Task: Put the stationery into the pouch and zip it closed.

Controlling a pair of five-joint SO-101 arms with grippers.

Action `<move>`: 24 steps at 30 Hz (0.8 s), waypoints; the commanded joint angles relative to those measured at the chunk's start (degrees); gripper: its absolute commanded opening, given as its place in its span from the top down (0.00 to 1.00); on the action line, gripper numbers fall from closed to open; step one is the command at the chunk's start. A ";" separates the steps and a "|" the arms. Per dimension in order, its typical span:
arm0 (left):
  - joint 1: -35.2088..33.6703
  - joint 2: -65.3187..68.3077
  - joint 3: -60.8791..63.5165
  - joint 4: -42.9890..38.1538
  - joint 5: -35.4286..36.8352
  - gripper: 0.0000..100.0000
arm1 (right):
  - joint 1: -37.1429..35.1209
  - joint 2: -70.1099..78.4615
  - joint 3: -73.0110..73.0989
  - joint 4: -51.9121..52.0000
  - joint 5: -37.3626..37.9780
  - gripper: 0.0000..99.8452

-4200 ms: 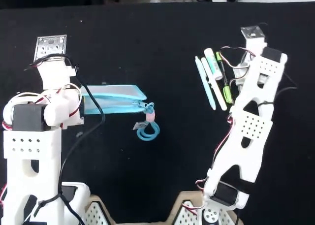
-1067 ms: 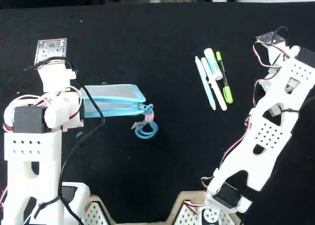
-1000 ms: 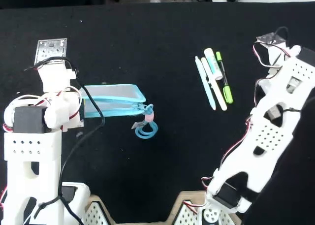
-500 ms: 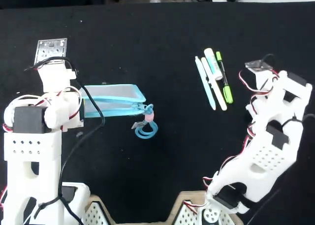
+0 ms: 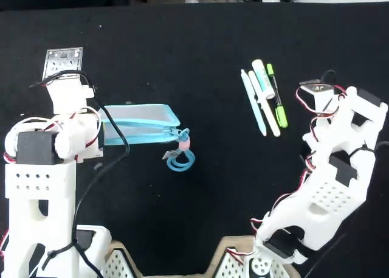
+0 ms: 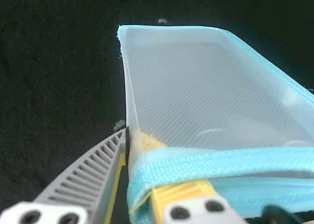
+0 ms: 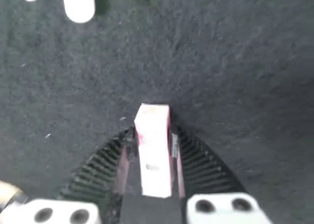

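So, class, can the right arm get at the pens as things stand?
Reach, probably yes; grasp, not yet. Nothing lies between the right gripper and the pens, but its jaws are part open around a small white block, which it would need to move clear of first.

— High view?
— Sat fixed off the arms, looked down over the whole surface (image 5: 200,41).
— Wrists?
— Rode low and close: faced the pouch (image 6: 206,91) on the left wrist, the pens' (image 7: 78,6) ends on the right; shared both with the high view.
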 commanded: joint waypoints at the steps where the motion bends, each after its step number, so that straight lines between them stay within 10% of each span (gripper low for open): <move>1: -0.13 0.26 0.04 -0.26 0.44 0.97 | 0.88 0.22 -4.26 -3.25 1.41 0.90; 24: -0.31 0.26 0.04 -0.18 0.44 0.97 | 1.05 1.45 -1.89 -2.37 4.75 0.90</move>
